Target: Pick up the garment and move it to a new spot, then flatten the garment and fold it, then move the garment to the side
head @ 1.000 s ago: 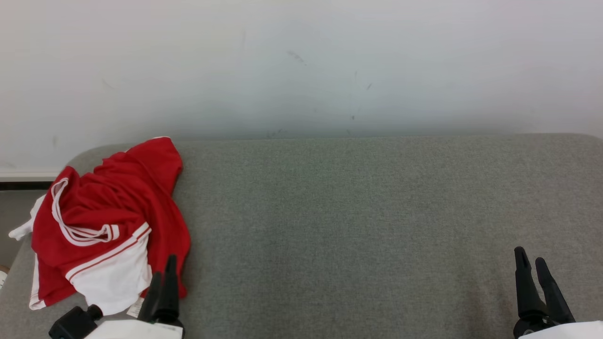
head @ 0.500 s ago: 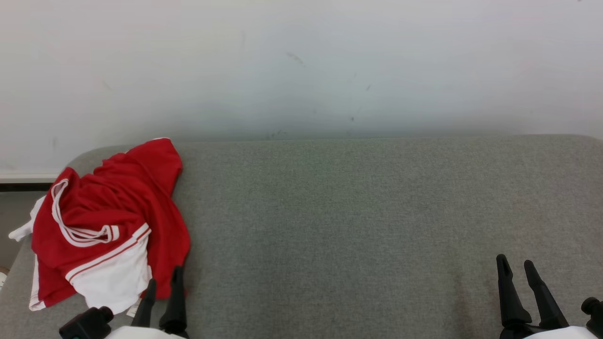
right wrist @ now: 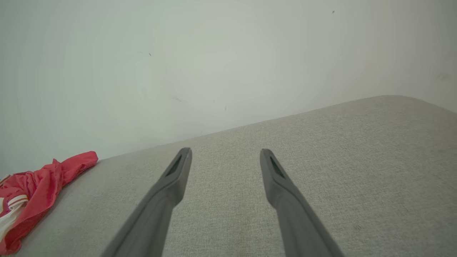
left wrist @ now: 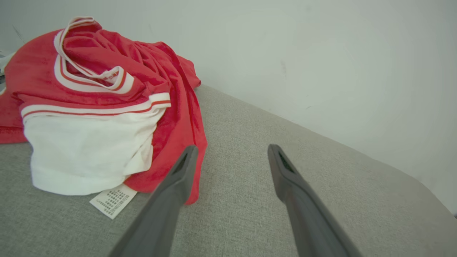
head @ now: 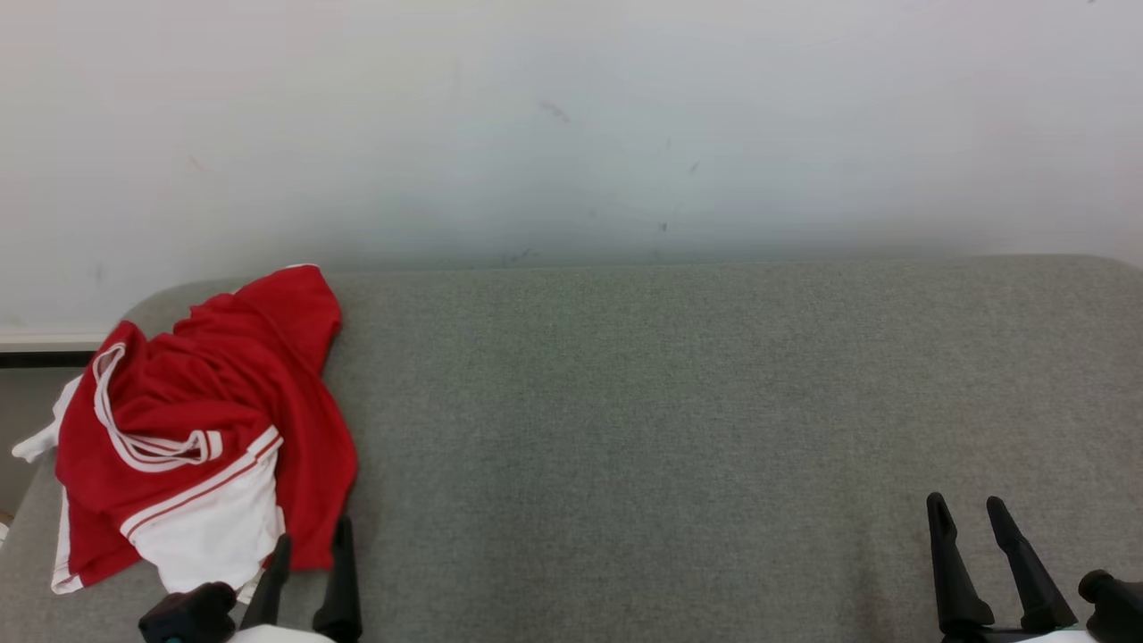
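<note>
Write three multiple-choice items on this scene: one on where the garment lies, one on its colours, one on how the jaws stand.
1. Where does the garment lie on the grey cushion?
A. at its left end
B. in the middle
C. at its right end

2. Which colours does the garment show?
A. blue and yellow
B. red and white
C. all black

3. How do the jaws of the left gripper and the right gripper stand?
A. both shut on cloth
B. left shut, right open
C. both open, holding nothing

Key:
1 A, the head view shows it crumpled at the cushion's left end.
2 B, it is red cloth with a white panel and white trim.
3 C, each wrist view shows the jaws apart with nothing between them.
</note>
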Motion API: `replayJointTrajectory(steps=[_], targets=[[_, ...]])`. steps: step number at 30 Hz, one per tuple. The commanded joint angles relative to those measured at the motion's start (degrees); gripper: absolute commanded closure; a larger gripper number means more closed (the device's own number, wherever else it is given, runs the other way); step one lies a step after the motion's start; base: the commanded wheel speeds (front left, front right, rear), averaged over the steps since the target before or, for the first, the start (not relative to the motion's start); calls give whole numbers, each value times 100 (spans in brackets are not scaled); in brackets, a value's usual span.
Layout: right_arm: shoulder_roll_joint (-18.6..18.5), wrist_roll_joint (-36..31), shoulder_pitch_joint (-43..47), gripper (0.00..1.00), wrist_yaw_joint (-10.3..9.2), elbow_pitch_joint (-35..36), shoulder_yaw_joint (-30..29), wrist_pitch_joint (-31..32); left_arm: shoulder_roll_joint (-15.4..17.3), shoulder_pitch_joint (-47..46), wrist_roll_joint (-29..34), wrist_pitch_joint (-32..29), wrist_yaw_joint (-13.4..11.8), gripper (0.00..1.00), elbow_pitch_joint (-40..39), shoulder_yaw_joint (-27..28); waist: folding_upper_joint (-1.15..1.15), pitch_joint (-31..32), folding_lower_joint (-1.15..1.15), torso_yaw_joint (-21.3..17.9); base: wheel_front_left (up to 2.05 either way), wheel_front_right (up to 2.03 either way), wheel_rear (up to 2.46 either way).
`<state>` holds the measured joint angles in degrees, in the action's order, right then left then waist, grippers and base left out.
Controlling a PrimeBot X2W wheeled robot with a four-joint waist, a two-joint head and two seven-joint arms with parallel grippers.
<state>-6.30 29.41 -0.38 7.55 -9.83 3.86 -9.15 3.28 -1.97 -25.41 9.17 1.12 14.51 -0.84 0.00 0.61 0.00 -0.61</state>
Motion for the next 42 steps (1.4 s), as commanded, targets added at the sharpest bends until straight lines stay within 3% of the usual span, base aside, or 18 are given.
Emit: replayJointTrajectory(steps=[1,15,42], targets=[[-62,-166,10,0,-7,25,18,-62,75,34,196,60,-26,0,-24,-10,0,3,0,-2,0,0,0],[-47,-823,75,0,-9,-58,67,-243,191,142,1034,241,-199,0,-90,-196,0,17,0,10,0,0,0],[94,-1680,215,0,-11,-246,2,-535,159,310,2005,533,-198,0,43,-333,0,61,0,-19,0,0,0]])
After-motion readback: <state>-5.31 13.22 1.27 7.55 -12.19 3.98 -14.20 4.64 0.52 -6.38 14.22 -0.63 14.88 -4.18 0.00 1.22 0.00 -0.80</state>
